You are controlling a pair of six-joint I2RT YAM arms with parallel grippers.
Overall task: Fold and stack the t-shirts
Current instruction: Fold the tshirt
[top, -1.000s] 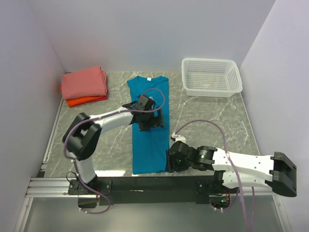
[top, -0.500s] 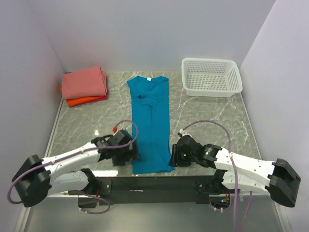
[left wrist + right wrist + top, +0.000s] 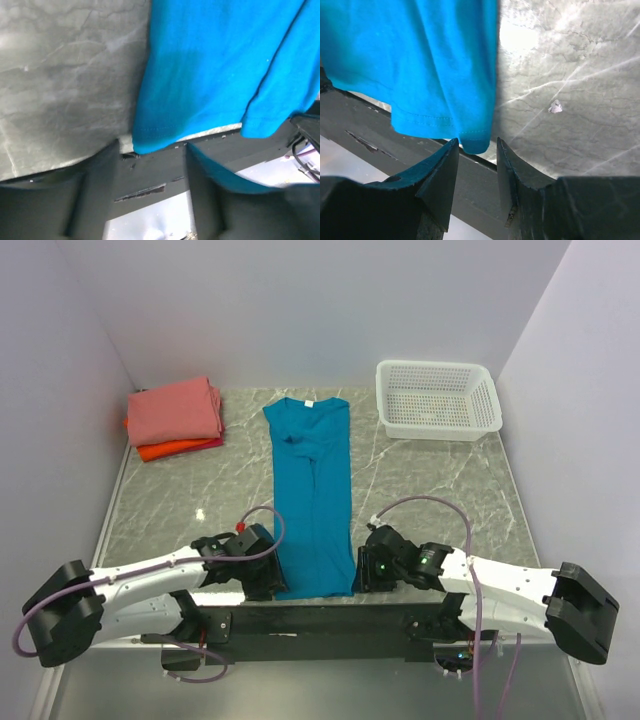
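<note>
Left gripper, jaws apart, straddles the near-left hem corner of the flat teal t-shirt; it has drawn in closer than half a second ago. Right gripper, jaws narrowly apart, brackets the near-right corner. The folded t-shirts lie left of its collar and the white mesh basket right.

Both arms stretched low, left gripper and right gripper apparently part-open
</note>
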